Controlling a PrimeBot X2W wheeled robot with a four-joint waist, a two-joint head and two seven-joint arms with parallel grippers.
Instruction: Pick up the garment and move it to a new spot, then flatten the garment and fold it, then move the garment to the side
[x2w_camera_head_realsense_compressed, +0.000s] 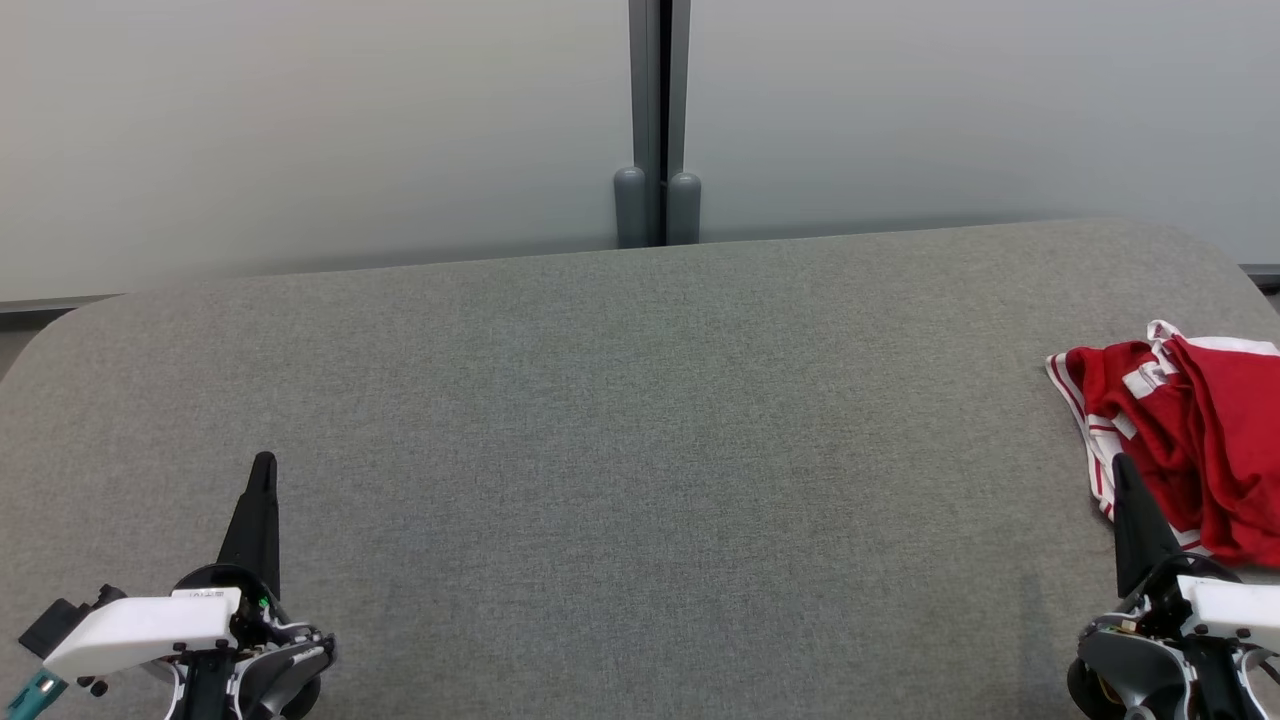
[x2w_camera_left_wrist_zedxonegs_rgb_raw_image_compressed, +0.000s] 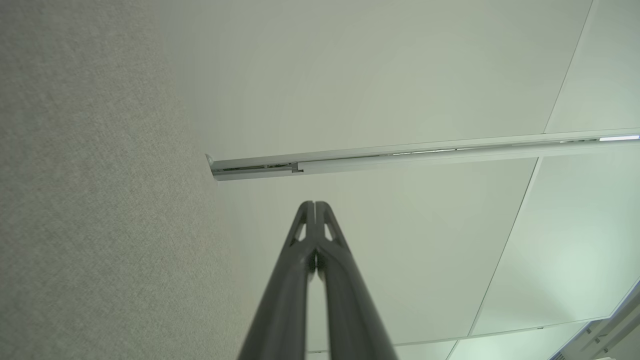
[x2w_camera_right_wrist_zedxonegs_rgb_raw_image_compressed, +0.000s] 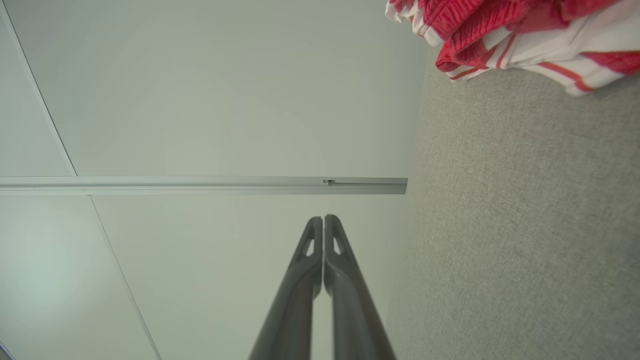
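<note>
Looking down, we see our left claw (x2w_camera_head_realsense_compressed: 263, 462) and right claw (x2w_camera_head_realsense_compressed: 1120, 464) pressed together and empty, likely parked low to leave room, with the bunched red garment (x2w_camera_head_realsense_compressed: 1195, 425) at the tabletop's (x2w_camera_head_realsense_compressed: 640, 400) right edge.

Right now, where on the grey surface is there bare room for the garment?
The grey surface is bare from the left end effector across to the right end effector. It is crowded at the right edge, where the crumpled red garment lies.
</note>
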